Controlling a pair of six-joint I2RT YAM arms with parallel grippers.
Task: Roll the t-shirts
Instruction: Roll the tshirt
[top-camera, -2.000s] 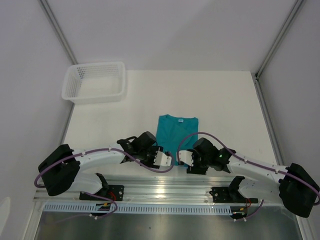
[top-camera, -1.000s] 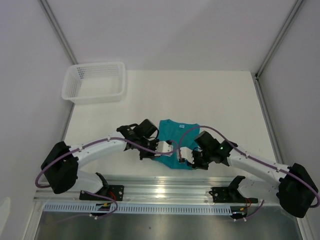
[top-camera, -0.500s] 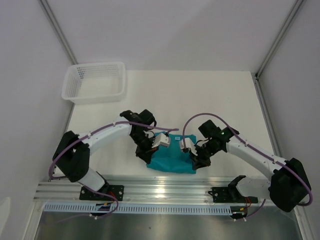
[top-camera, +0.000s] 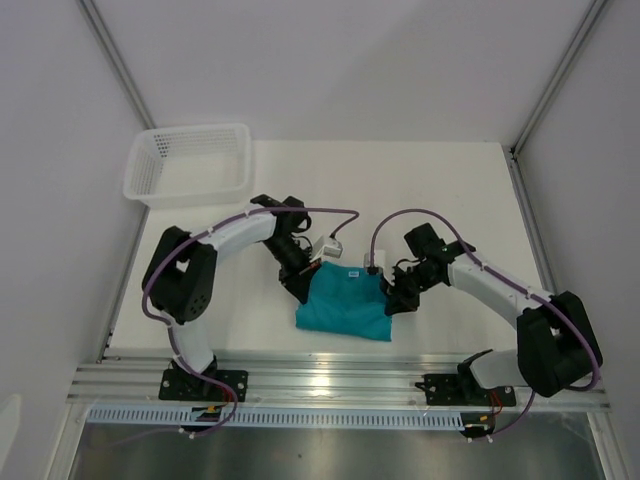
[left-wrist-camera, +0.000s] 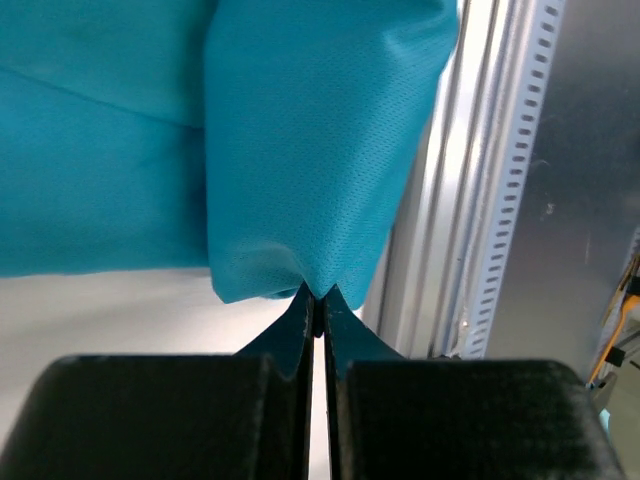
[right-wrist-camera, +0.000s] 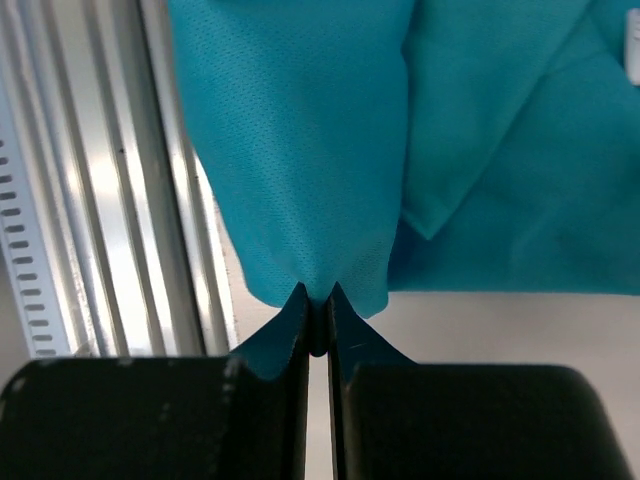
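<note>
Teal t-shirt (top-camera: 343, 308) doubled over at lower centre of the top view, by the rail (top-camera: 340, 380) | left gripper (top-camera: 306, 274) and right gripper (top-camera: 392, 296) each pinched tight on a corner of its upper layer | shirt's fold runs left-right between them, both arms equally near

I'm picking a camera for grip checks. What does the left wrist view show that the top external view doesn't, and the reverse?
Only the left wrist view: the left gripper seen close, pinched shut on a bunched bit of the teal t-shirt.
Only the top external view: the white basket at far left, the right gripper at the shirt's other side, and the small white label.
Both: the t-shirt, the left gripper and the metal rail.
</note>
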